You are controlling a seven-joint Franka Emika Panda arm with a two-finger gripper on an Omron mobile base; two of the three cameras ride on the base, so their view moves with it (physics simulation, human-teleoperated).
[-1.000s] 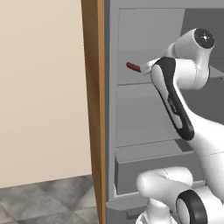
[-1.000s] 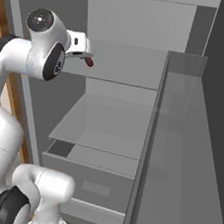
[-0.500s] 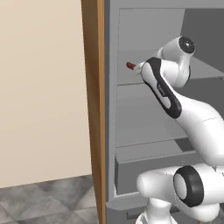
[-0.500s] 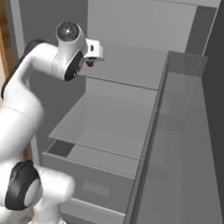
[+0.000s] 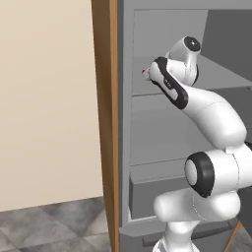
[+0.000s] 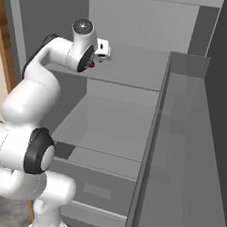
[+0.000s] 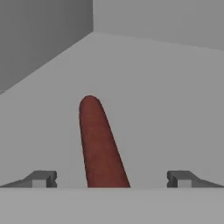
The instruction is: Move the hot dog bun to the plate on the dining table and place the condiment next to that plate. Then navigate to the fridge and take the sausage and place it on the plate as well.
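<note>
White arm reaching into the grey fridge (image 5: 162, 123) beside its light wood side panel (image 5: 104, 123), glossy arm over a smooth upper shelf (image 6: 136, 70), slim dark red sausage (image 7: 99, 144) lying on that shelf, midway between the spread claw (image 7: 112, 178) fingertips, untouched.

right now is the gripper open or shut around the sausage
Open. In the hand view the gripper fingertips stand wide apart, with the sausage lying between them, untouched.
</note>
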